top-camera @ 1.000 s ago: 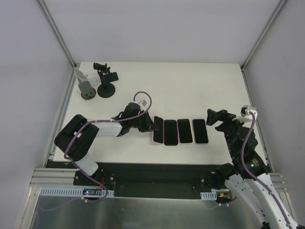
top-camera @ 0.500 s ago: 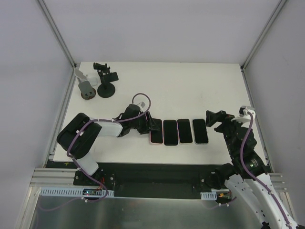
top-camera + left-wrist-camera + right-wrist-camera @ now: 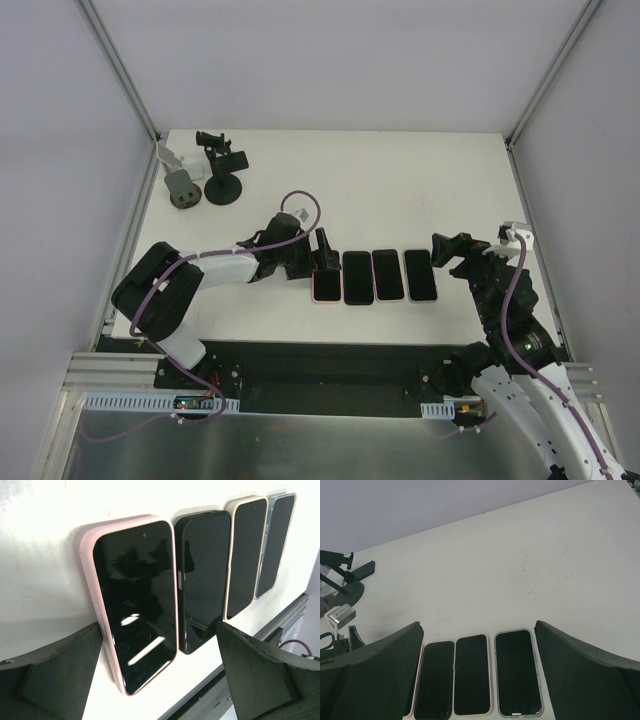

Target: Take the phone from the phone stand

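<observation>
Newly spread, the left fingers point(image 3: 55, 675) have released the pink phone point(image 3: 135, 605), which lies flat on the counter point(image 3: 400, 190) beside three others, well apart from the empty phone stand point(image 3: 222, 175). The right fingers point(image 3: 580, 675) gape idle. With the set-down finishing, a clean lift away likely follows.

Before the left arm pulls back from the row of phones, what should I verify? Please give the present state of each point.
1. Left hand is open: ok.
2. Pink-cased phone lies flat on the table, not pinched by the fingers: ok.
3. Gap between the pink-cased phone and the black phone beside it: cannot tell, they lie very close.
4. Black phone stand holds no phone: ok.
5. Right hand is open and holds nothing: ok.
</observation>
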